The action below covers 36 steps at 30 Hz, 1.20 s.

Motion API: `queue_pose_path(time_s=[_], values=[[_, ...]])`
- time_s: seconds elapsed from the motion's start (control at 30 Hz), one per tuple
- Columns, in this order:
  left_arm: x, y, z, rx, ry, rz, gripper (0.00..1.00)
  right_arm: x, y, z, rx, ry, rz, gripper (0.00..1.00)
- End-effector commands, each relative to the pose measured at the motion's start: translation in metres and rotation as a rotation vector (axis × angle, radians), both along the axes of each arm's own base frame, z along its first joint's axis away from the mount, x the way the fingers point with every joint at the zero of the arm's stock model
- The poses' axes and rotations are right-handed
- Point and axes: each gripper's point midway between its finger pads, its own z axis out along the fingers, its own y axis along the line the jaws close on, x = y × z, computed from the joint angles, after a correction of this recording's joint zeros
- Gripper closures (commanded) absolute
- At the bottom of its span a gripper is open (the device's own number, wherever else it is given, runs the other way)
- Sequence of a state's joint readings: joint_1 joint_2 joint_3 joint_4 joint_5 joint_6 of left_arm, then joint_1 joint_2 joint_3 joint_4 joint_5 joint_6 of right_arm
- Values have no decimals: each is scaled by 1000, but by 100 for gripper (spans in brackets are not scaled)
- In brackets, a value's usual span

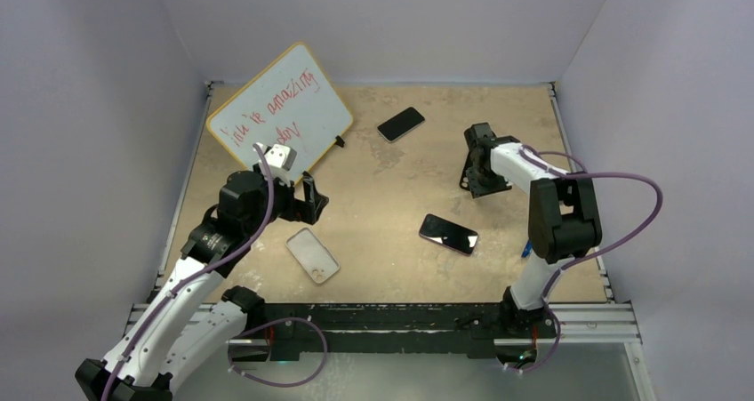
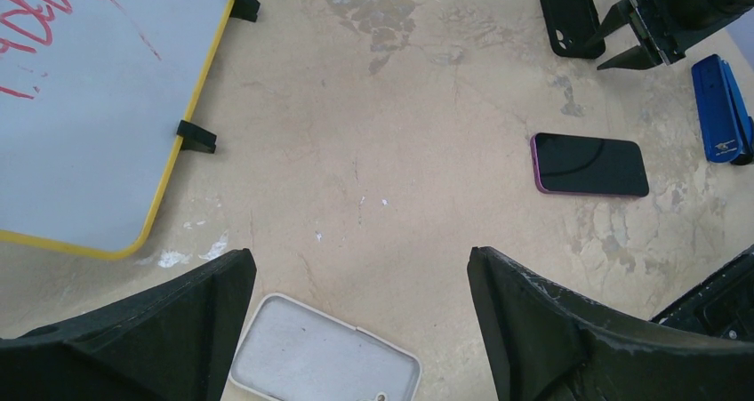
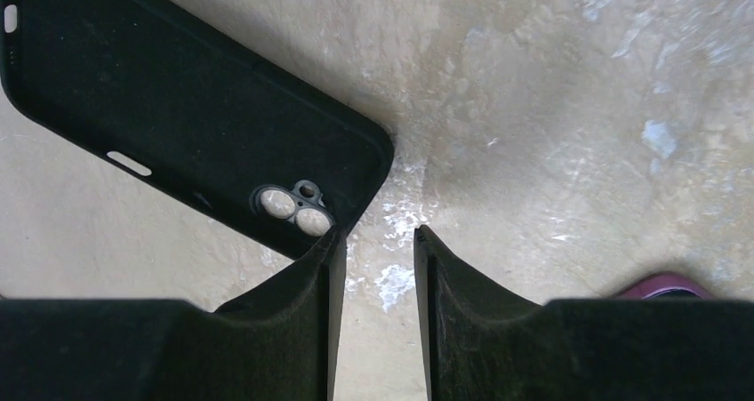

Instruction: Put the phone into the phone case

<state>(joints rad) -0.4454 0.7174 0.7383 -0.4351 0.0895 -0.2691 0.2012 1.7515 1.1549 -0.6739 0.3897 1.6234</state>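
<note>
The phone case (image 1: 312, 254), a whitish translucent shell, lies flat at the near left; in the left wrist view (image 2: 324, 356) its open side faces up. A dark phone with a purple edge (image 1: 448, 234) lies screen up at the centre right, and also shows in the left wrist view (image 2: 589, 164). My left gripper (image 1: 311, 198) is wide open and empty above the table just behind the case (image 2: 360, 268). My right gripper (image 1: 476, 172) hovers low at the back right, jaws a narrow gap apart with nothing between them (image 3: 380, 236).
A black phone case (image 3: 178, 108) lies open side up right by the right gripper's left finger. A second dark phone (image 1: 401, 124) lies at the back centre. A yellow-framed whiteboard (image 1: 280, 112) leans at the back left. A blue object (image 2: 720, 108) sits by the right arm.
</note>
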Motion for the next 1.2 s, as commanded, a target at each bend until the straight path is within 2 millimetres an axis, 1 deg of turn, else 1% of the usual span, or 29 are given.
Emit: queue_pose_path(time_s=[0.0,0.2,0.37,0.47,0.5,0.6,0.63,0.67,0.73,0.83,0.93,1.03,1.1,1.17], values=[[3,1,19,-12,-59,4,6,3,-1,1,31,26,-66,64],[5,2,17,-4,-54,13,6,3,-4,-13,52,66,-85,65],[6,4,18,1,-54,24,6,0,-8,-20,58,95,-92,65],[6,6,18,4,-56,35,6,2,-7,-22,65,96,-77,67],[6,6,17,6,-54,39,6,2,-7,-22,65,100,-70,69],[7,9,15,16,-47,56,6,3,-7,-22,62,99,-42,83],[7,10,15,19,-44,59,6,4,-6,-23,64,95,-24,93],[8,11,14,21,-43,64,6,5,-5,-23,66,92,-2,100],[8,12,14,24,-44,70,6,3,-3,-23,69,96,46,100],[8,13,14,26,-43,76,6,5,-3,-15,57,84,127,100],[8,13,14,26,-42,76,7,16,-6,0,8,31,263,100],[9,18,13,34,-40,106,7,25,10,14,35,-55,447,100],[10,22,12,41,-35,129,7,26,25,24,53,-125,563,100],[12,25,11,50,-31,150,7,21,41,32,65,-177,658,100]])
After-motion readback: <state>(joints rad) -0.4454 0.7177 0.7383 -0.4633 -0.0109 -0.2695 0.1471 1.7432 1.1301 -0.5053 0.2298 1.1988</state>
